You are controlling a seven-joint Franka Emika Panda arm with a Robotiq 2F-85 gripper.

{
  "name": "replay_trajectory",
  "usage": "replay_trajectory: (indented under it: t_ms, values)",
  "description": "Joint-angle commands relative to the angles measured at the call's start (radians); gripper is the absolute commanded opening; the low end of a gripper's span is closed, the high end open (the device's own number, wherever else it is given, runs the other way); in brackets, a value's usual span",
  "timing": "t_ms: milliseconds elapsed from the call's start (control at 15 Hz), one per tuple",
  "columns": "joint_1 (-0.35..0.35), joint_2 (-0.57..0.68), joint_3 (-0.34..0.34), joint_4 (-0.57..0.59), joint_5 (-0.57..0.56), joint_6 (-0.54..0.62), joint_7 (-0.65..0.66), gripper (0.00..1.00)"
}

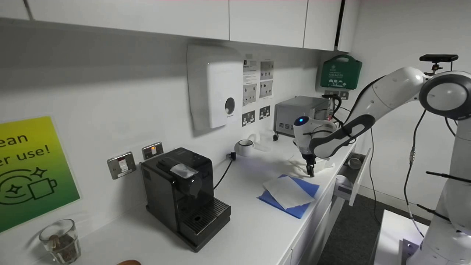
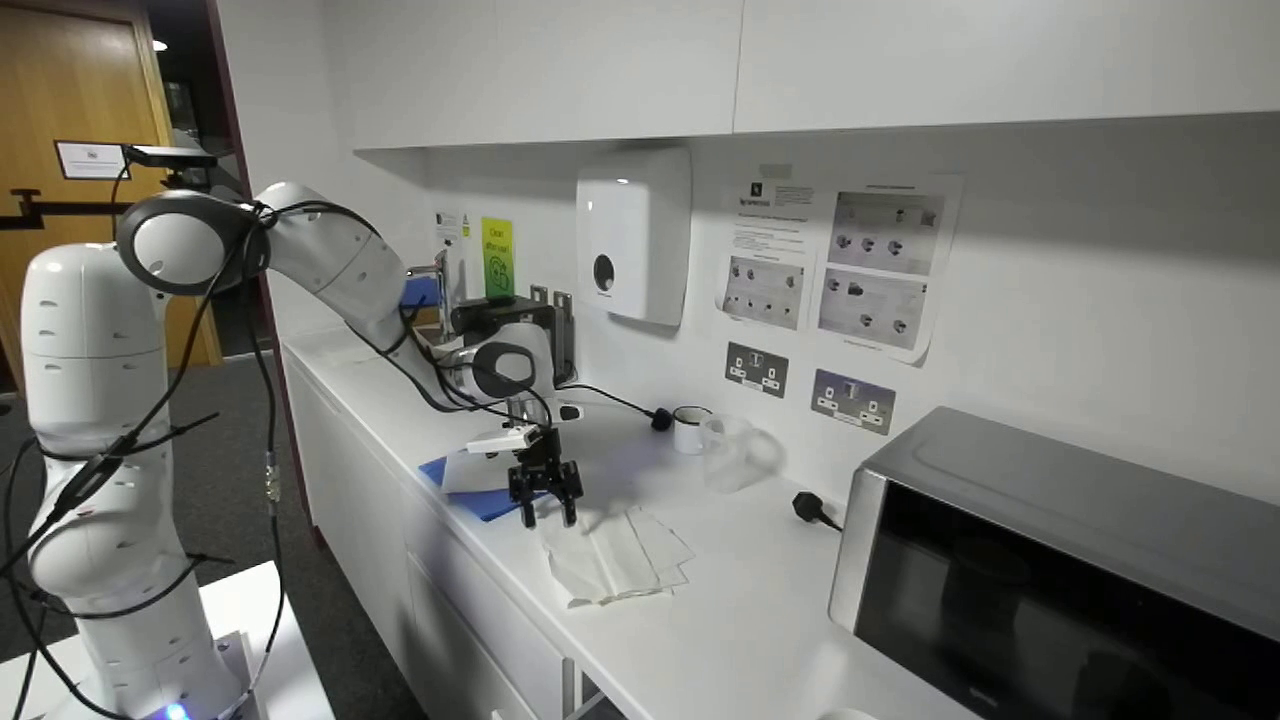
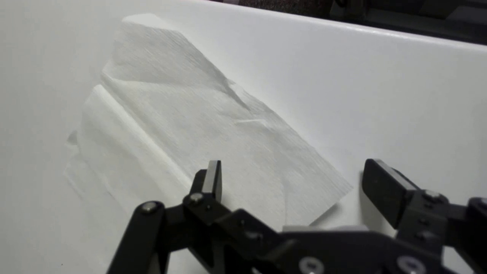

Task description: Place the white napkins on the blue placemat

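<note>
On the long white countertop (image 2: 740,610), your one black two-fingered gripper (image 2: 549,518) points down with its fingers (image 3: 384,190) parted, clasping nothing. The loose, thin white paper napkins (image 2: 612,568) lie beneath; in the wrist view the left finger stands over them and the right one past their edge, so a corner sits in the gap, presumably ready for you to pinch. You can count at least two overlapping loose sheets; the full number is unclear. Farther left in an exterior view lies one flat blue rectangular placemat (image 2: 487,507), near the pile, probably to keep your carry short. At least one white paper sheet (image 1: 289,192) rests askew on it, so you seem partway through. You also have one white cylindrical cup (image 2: 690,433) near the wall (image 2: 1080,320), one silver box-shaped microwave (image 2: 1040,470) at the near right in an exterior view, and one black boxy coffee machine (image 1: 165,191) at the near left in an exterior view.
</note>
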Motion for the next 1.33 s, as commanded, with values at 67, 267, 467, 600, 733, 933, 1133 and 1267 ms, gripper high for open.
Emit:
replay_trajectory:
  t_ms: [67,267,467,600,733,933,1133,1267]
  values:
    - [0.005,0.01,-0.008,0.02,-0.021,-0.006,0.003,1.0]
    - [0.005,0.01,-0.007,0.022,-0.02,-0.006,-0.001,0.95]
    - [0.005,0.013,-0.007,0.025,-0.016,-0.01,-0.007,0.68]
    - [0.005,0.014,-0.006,0.027,-0.013,-0.014,-0.008,0.54]
    - [0.005,0.016,-0.006,0.029,-0.011,-0.017,-0.011,0.38]
    - [0.005,0.017,-0.005,0.031,-0.009,-0.021,-0.015,0.15]
    - [0.004,0.016,-0.005,0.033,-0.006,-0.023,-0.021,0.0]
    - [0.004,0.016,-0.004,0.035,-0.003,-0.025,-0.027,0.0]
